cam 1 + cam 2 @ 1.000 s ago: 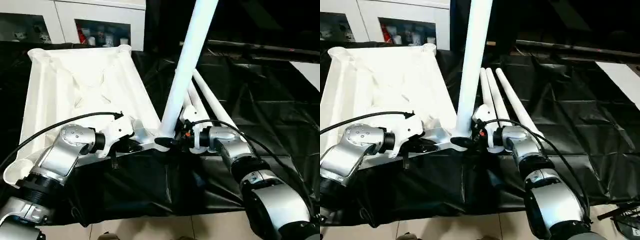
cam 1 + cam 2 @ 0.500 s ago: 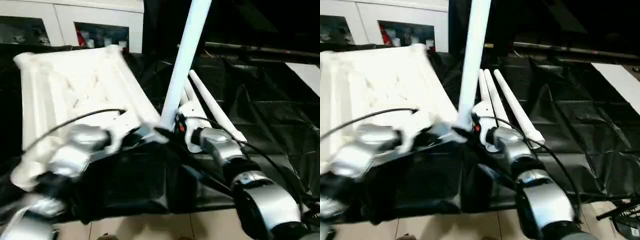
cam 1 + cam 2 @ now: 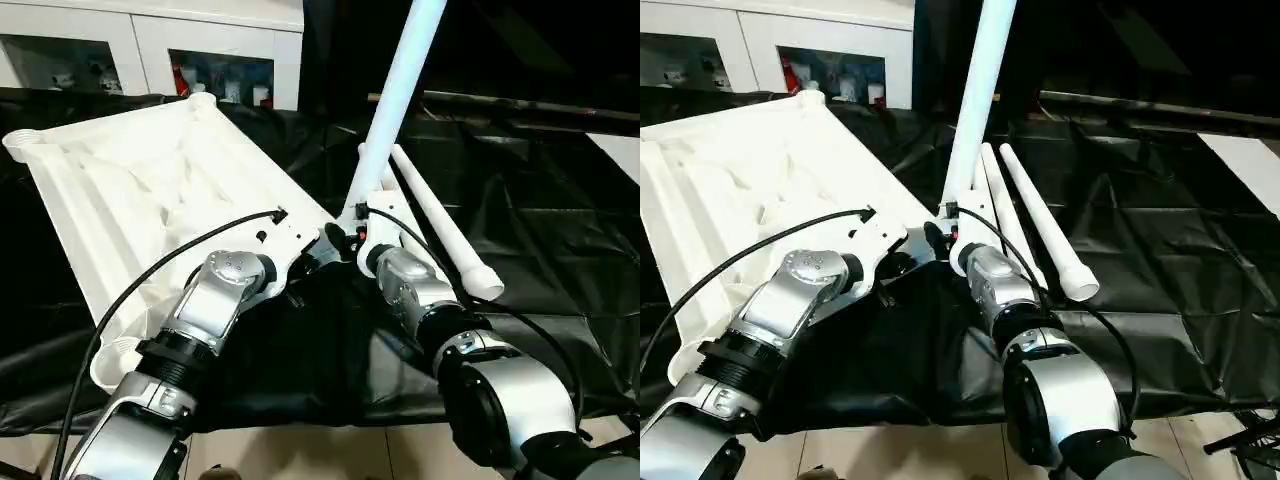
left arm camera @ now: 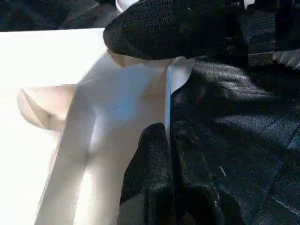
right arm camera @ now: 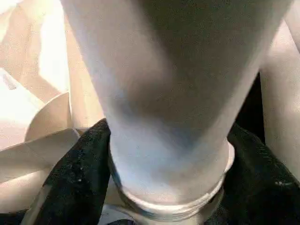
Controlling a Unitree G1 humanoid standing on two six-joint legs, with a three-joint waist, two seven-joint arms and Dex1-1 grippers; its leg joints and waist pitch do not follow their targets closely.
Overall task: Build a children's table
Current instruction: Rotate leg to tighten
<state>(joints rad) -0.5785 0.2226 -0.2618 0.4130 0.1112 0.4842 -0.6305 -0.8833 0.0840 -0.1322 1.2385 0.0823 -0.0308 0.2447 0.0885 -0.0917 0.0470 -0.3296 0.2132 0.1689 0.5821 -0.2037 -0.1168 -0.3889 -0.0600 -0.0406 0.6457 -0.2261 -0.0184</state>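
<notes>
L gripper [image 4: 161, 154] is pinched on the near edge of the table top [image 3: 130, 190]; just beside it the R gripper [image 5: 154, 197] clasps the base of one leg [image 3: 395, 95] standing at the near corner socket. Beyond the R gripper, other legs [image 3: 440, 225] lie loose on the black cloth [image 3: 540, 200], so approx one leg going in, rest still to fit.

Silver forearms [image 3: 215, 300], black cables [image 3: 170, 255], black joints.

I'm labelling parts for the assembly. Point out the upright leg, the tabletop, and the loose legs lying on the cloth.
upright leg [image 3: 392, 108], left eye view, mid-shaft.
tabletop [image 3: 130, 190], left eye view, ribbed underside.
loose legs [image 3: 1045, 222], right eye view, shaft of the outer one.
</notes>
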